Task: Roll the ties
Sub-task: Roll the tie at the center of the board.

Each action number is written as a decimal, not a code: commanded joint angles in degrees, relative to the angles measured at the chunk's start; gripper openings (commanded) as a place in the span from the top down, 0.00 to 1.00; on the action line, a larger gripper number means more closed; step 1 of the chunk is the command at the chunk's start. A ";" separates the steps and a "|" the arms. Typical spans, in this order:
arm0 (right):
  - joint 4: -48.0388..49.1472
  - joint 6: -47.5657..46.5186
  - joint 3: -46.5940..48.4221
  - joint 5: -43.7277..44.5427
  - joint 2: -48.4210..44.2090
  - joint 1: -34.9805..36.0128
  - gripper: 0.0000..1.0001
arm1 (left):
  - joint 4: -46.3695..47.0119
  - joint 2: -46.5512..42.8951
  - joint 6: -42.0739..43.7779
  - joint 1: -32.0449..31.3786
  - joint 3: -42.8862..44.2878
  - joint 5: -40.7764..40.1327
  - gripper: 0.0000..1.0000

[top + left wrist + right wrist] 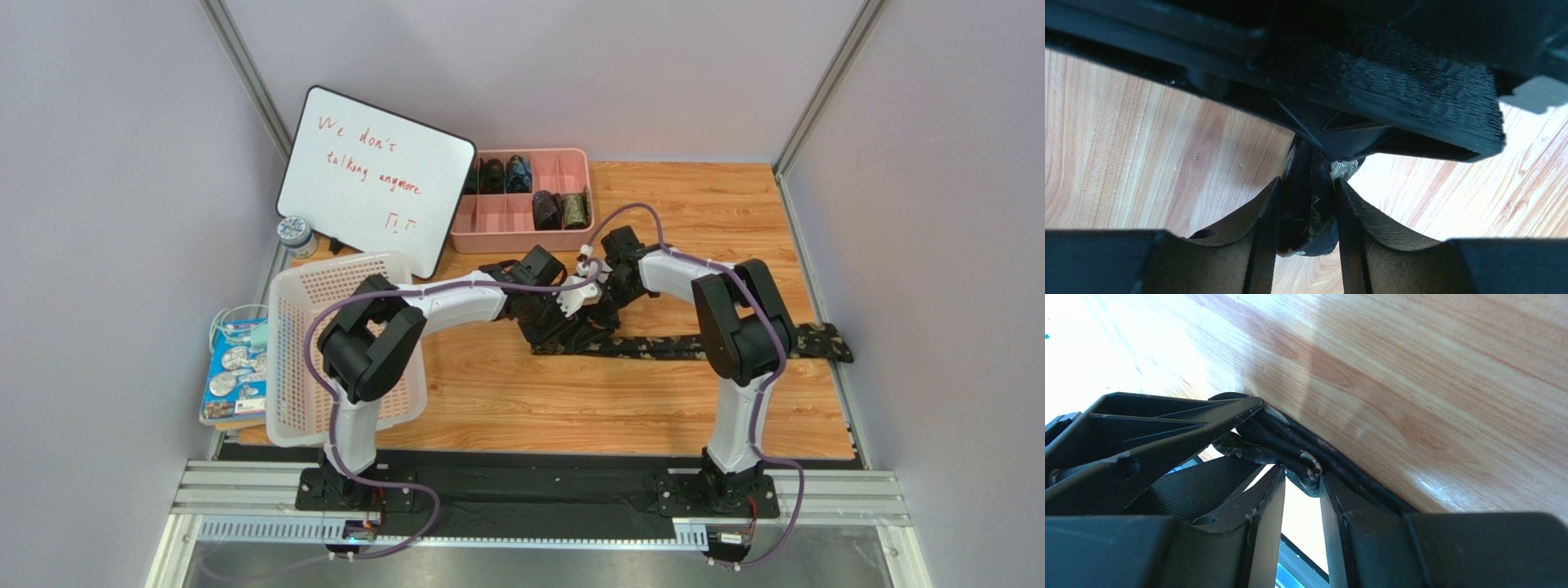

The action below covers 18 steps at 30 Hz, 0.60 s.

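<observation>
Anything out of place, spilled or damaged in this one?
Nothing looks spilled or damaged. Only the white basket sits slightly askew at the left edge of the table; the tie being rolled trails flat toward the right edge.

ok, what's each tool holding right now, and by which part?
Left tool pinches the tie at its rolled-up end. Right tool has the roll's edge between its tips; whether it actually grips can't be told.
</observation>
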 commanded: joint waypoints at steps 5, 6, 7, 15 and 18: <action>-6.93 -6.57 4.04 -2.82 0.17 -2.38 0.53 | -2.88 2.65 1.52 -0.05 -0.21 -1.74 0.57; -7.73 -7.19 4.31 -3.26 -0.01 -3.08 0.50 | -2.71 2.65 1.78 -0.05 -0.64 -1.83 0.57; -8.43 -7.89 4.75 -3.70 -0.27 -3.43 0.47 | -2.45 2.65 1.96 -0.05 -0.91 -2.00 0.57; -8.63 -7.82 4.85 -7.48 -0.80 -5.46 0.42 | -0.16 2.21 2.31 -0.05 -2.66 -1.92 0.57; -5.81 -5.53 4.22 -8.01 -0.27 -4.41 0.44 | 0.46 1.95 2.14 -0.05 -3.10 -1.83 0.57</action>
